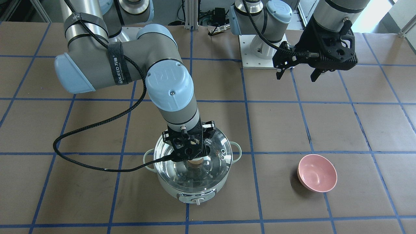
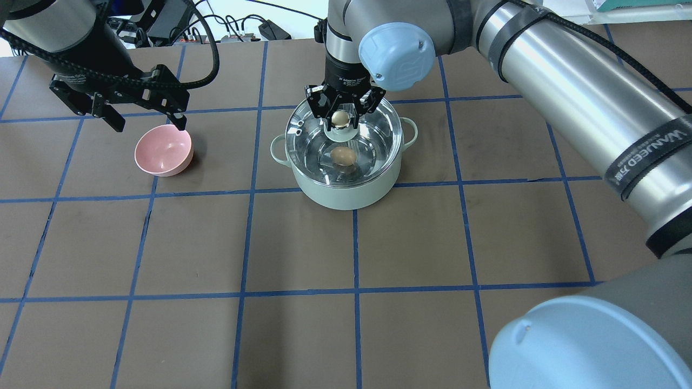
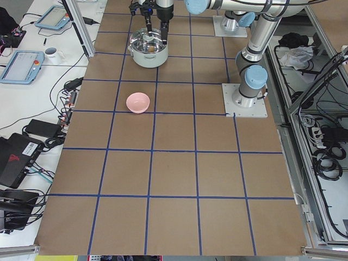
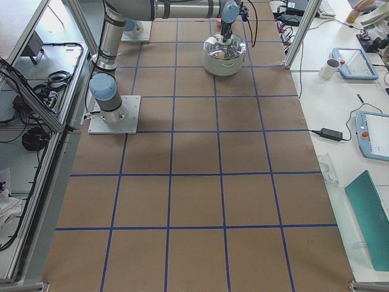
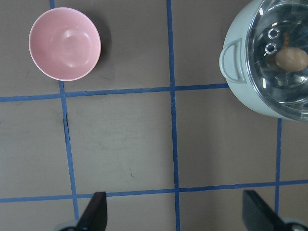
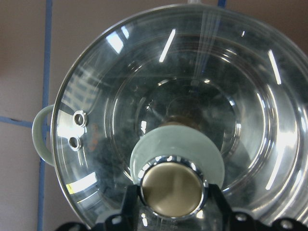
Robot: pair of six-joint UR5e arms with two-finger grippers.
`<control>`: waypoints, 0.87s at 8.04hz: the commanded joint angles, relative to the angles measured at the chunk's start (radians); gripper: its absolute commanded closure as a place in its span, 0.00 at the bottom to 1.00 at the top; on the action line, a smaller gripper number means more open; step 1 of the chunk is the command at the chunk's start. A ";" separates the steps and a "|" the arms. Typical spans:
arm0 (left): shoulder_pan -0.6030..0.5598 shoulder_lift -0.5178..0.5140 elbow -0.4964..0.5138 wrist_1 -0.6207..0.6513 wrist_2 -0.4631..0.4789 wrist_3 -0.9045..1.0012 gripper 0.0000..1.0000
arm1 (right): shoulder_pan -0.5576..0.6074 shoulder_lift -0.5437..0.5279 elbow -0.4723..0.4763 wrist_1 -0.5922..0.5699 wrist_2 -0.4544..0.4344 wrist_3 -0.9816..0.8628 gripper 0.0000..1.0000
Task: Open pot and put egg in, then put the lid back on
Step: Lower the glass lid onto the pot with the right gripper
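The mint-green pot stands mid-table, also in the front view. The tan egg lies on its steel bottom, seen through the glass; it also shows in the left wrist view. The clear glass lid sits over the pot's rim. My right gripper is shut on the lid's beige knob, fingers at both sides. My left gripper is open and empty, raised above the table near the pink bowl.
A pink bowl stands empty on the table to the pot's left in the overhead view, also in the left wrist view. The right arm's cable loops down beside the pot.
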 commanded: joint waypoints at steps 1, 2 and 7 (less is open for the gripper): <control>-0.001 -0.002 0.000 0.000 -0.001 0.000 0.00 | 0.000 -0.001 0.007 0.012 0.017 0.004 0.39; 0.000 -0.002 0.000 0.000 0.000 0.000 0.00 | -0.002 -0.009 0.004 0.013 -0.010 -0.016 0.15; 0.000 -0.002 0.000 0.000 0.002 -0.002 0.00 | -0.122 -0.240 0.069 0.109 -0.056 -0.160 0.00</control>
